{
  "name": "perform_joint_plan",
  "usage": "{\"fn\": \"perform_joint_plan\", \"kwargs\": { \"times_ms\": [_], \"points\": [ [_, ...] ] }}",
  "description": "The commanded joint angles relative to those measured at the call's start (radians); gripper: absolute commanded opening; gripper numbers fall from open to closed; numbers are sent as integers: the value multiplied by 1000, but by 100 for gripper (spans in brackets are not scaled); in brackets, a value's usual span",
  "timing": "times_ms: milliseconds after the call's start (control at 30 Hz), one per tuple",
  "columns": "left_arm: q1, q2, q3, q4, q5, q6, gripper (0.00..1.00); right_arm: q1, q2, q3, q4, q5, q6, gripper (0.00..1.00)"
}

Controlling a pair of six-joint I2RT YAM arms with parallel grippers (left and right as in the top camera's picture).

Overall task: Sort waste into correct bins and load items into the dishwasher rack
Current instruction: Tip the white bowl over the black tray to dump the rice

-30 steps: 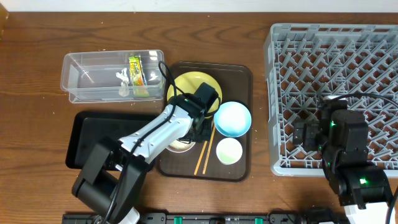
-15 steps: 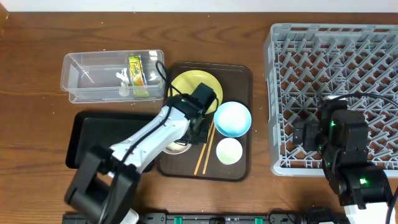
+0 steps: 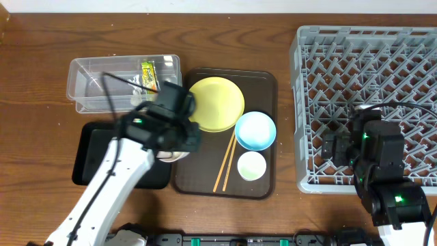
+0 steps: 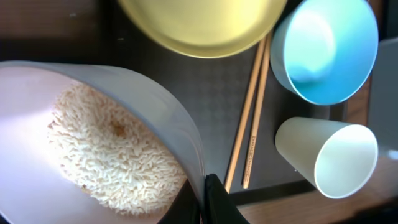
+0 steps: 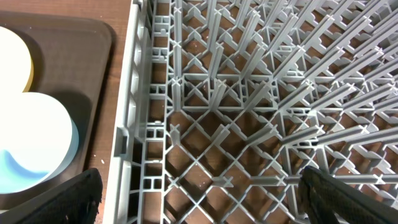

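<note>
Packed tray, open counter
Plate (image 3: pixel 216 104), blue bowl (image 3: pixel 255 130), cup (image 3: pixel 250 165) and chopsticks (image 3: pixel 225 164) crowd the tray (image 3: pixel 263 87); counter (image 3: pixel 34 102) left of the tub (image 3: pixel 89 82) lies bare.

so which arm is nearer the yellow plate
left. the left fingers, shut on the white bowl of rice, sit just off the yellow plate's left edge; the right fingers are open, far right over the dishwasher rack

Wooden table (image 3: pixel 41 82) bears tub (image 3: pixel 102 60), black tray (image 3: pixel 89 154), brown tray (image 3: pixel 263 102), rack (image 3: pixel 362 61).
</note>
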Motion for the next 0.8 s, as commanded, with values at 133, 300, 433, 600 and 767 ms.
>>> {"fn": "perform_joint_plan", "kwargs": {
  "times_ms": [133,300,433,600,767],
  "points": [
    [303,6,-19,-21,390,225,6,-14,-1,23,-4,-5,-8,99],
    [498,35,-83,-20,585,329,6,-14,-1,23,-4,-5,-8,99],
    [611,83,-117,-11,672,385,6,-14,-1,23,-4,-5,-8,99],
    [711,169,-138,-13,802,459,6,-14,-1,23,-4,-5,-8,99],
    [773,271,-138,-2,861,471,6,-14,-1,23,-4,-5,-8,99]
  ]
}}
